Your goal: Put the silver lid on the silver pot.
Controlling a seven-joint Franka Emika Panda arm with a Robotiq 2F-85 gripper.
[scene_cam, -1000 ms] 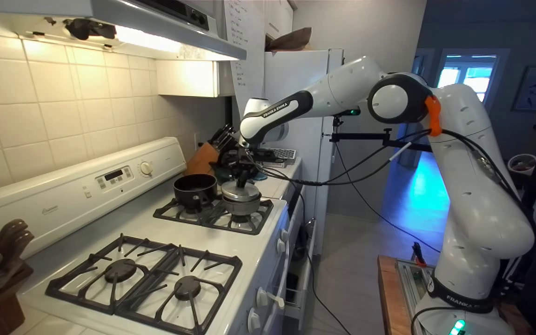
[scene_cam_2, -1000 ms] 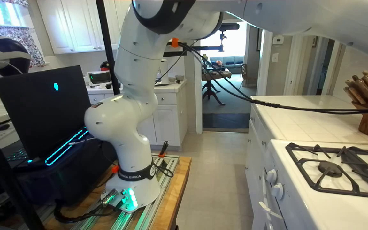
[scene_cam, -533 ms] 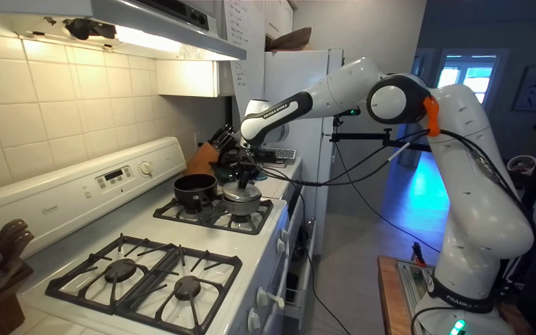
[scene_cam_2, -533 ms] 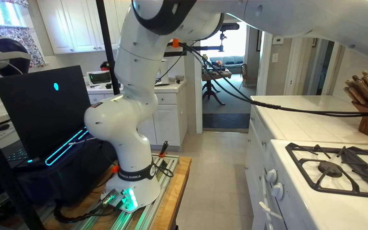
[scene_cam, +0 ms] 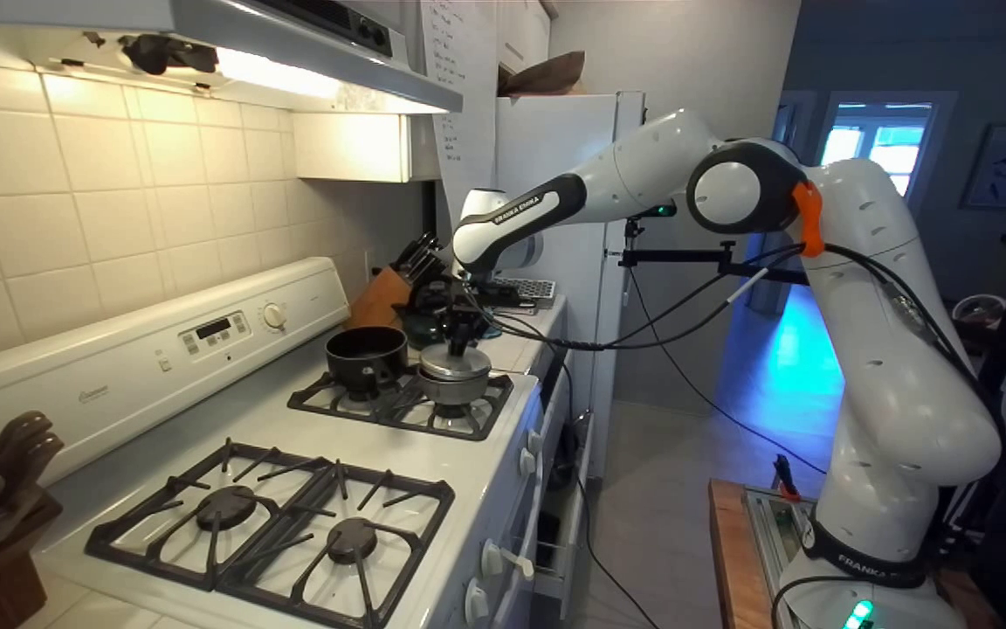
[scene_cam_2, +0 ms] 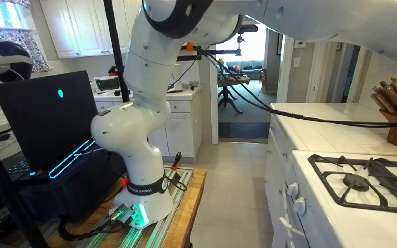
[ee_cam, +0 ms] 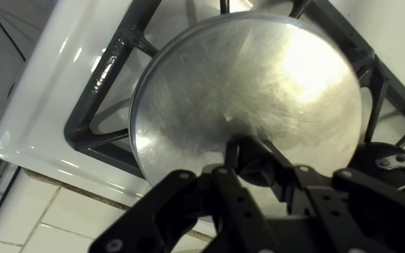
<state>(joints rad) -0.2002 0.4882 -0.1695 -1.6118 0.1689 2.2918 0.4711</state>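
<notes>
Far left in an exterior view: 1 wooden knife block (scene_cam: 1, 559), brown handles overlapping, their exact count unclear. Then 1 white stove (scene_cam: 267, 419) with 2 black grates. The near grate (scene_cam: 275, 523) frames 2 burner caps (scene_cam: 352, 539); 1 dial (scene_cam: 273, 315) sits on the back panel. The far grate (scene_cam: 388, 422) carries 2 vessels. Left vessel: 1 black pan (scene_cam: 367, 360). Beyond it, 1 block of dark-handled knives (scene_cam: 381, 299). Right vessel: 1 silver pot (scene_cam: 453, 390), upright, just beside the black pan; contact between the two, cannot tell.

1 silver lid (ee_cam: 246, 95) is directly over the silver pot. Whether the rims meet all round, cannot tell. Gripper (ee_cam: 254, 149): clenched, grasping the silver lid by its 1 black knob (ee_cam: 257, 168); in the wrist view, 2 fingers, one on either side of the knob.

Further right: 4 white front dials (scene_cam: 492, 557) on the stove, 1 refrigerator (scene_cam: 555, 157), 1 white arm (scene_cam: 931, 384) reaching in from the right, its base on 1 wood-edged table (scene_cam: 726, 559). In an exterior view, 1 laptop (scene_cam_2: 45, 117) stands open left of that base.
</notes>
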